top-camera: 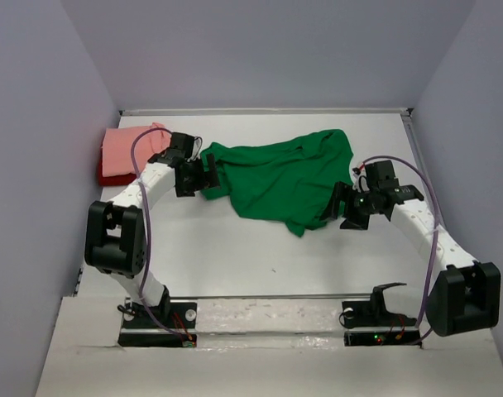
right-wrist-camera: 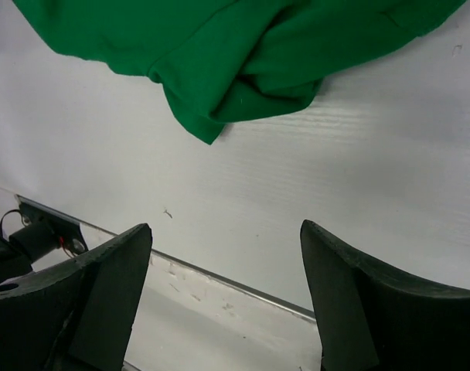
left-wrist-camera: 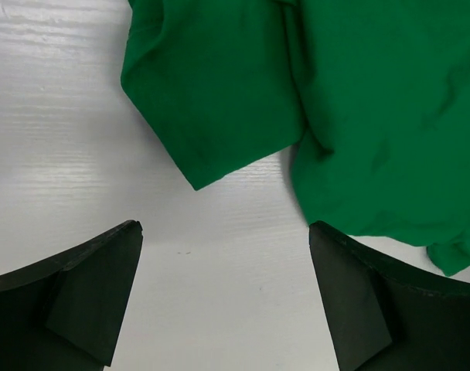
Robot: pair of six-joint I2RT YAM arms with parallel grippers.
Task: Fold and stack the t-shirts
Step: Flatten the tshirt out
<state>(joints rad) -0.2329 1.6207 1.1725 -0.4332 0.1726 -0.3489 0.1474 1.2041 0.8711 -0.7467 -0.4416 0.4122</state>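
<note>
A bright green t-shirt lies spread and rumpled on the white table, its sleeve and body showing in the left wrist view. Its bunched lower corner appears in the right wrist view. A salmon pink t-shirt rests folded on a dark red t-shirt at the far left. My left gripper stands open at the green shirt's left edge, nothing between its fingers. At the shirt's right edge my right gripper is open and empty too, its fingers over bare table.
Grey walls close in the table on three sides. A metal strip runs along the near edge, in front of the arm bases. Purple cables loop from both arms.
</note>
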